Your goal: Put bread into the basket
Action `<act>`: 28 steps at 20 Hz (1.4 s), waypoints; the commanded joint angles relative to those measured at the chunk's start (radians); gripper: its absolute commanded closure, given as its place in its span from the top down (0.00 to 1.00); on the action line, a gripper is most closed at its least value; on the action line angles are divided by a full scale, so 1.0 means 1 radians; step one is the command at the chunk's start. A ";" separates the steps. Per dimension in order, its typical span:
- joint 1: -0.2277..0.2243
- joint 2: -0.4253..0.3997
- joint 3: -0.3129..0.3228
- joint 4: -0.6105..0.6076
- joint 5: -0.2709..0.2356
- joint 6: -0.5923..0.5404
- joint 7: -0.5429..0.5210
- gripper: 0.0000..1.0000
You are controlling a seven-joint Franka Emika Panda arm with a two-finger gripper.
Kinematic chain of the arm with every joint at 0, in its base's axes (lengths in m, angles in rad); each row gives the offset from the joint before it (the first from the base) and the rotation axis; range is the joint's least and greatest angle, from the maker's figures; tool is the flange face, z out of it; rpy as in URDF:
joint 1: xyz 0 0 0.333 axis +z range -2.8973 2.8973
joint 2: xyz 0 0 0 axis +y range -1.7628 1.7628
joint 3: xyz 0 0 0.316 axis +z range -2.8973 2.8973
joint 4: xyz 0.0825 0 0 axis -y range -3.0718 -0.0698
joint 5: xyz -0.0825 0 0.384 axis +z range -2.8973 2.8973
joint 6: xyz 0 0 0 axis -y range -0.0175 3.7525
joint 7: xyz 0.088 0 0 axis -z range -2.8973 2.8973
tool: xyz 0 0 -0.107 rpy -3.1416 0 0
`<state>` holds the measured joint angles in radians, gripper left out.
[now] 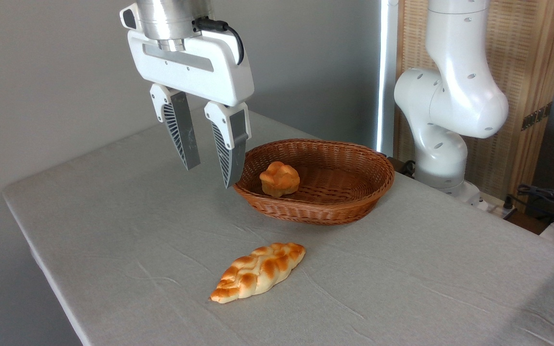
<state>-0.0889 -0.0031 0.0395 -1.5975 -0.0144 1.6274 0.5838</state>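
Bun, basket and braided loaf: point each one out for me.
bun (280, 179), camera view, its knotted top
basket (354, 207), camera view, its front outer wall
braided loaf (258, 271), camera view, middle of its crust

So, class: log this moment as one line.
tool: open, empty, raised | bun: in basket | braided loaf: on table

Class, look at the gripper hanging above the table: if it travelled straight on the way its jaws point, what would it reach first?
The gripper, jaws open and empty, points down and slightly right. It would probably meet the braided loaf in front of the wicker basket, or the grey tablecloth right beside the loaf; depth is unclear from this one view.
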 commanded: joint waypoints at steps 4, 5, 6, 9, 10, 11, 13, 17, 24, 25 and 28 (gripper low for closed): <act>0.037 0.005 -0.052 0.021 0.010 -0.024 0.007 1.00; 0.037 0.005 -0.056 0.019 0.010 -0.024 0.007 1.00; 0.037 0.005 -0.062 0.019 0.010 -0.026 0.007 1.00; 0.037 0.005 -0.063 0.019 0.011 -0.026 0.007 1.00; 0.037 0.005 -0.063 0.019 0.011 -0.026 0.007 1.00; 0.037 0.005 -0.061 0.019 0.011 -0.024 0.008 1.00; 0.037 0.005 -0.060 0.019 0.011 -0.024 0.008 1.00; 0.037 0.005 -0.056 0.019 0.011 -0.027 0.112 1.00; 0.037 0.005 -0.052 0.021 0.011 -0.027 0.140 1.00; 0.037 0.005 -0.050 0.021 0.008 -0.027 0.140 1.00; 0.037 0.002 -0.049 0.024 0.004 -0.027 0.137 1.00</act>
<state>-0.0587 -0.0032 -0.0089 -1.5955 -0.0139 1.6266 0.7063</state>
